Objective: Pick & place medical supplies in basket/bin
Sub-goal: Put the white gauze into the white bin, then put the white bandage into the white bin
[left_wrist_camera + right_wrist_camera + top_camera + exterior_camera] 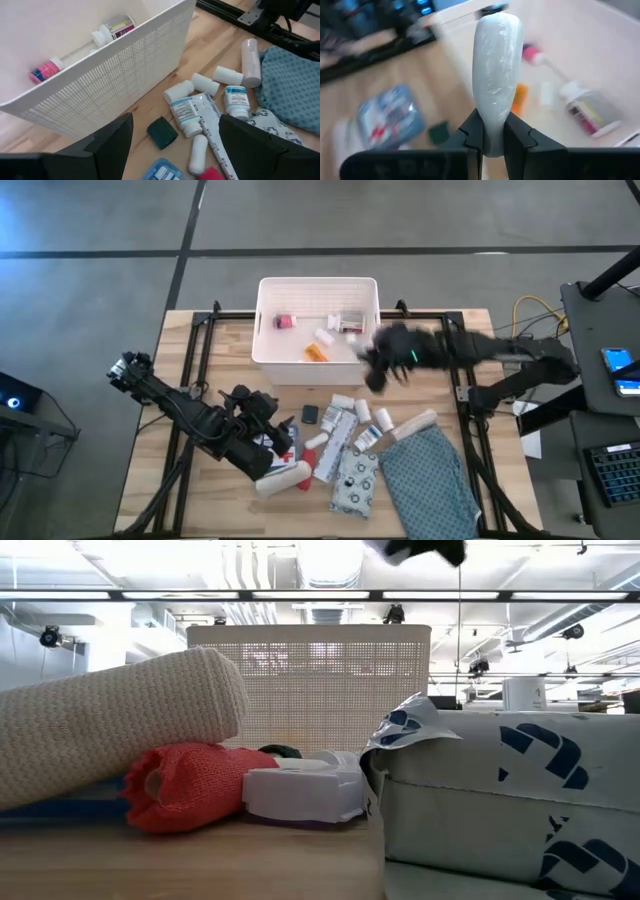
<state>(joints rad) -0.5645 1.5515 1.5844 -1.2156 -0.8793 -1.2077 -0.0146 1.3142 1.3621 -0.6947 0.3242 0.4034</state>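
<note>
White plastic-wrapped roll [496, 75], upright between the fingers of the right gripper [492, 134], which is clamped on its lower end and hangs above the near right corner of the white basket [268, 350]. The basket, at the far middle of the bench [470, 340], already holds a white-capped pink item [284, 322], an orange vial [316, 352] and a labelled bottle [349, 321]. To finish this step well, the roll should probably be carried fully past the lattice wall and lowered over a bare patch of the basket floor before release, so that it neither catches the rim nor knocks the bottle. The left gripper [262, 408] waits over the supplies left on the bench, fingers spread wide and holding nothing: white pill bottles [186, 116], a dark green pad [162, 132], a patterned pouch [355, 481] and a beige bandage roll [110, 715]. A teal cloth [430, 480] lies at the near right. The bench is pale wood in a black frame, on a grey floor; ceiling lights and ducts show beyond.
</note>
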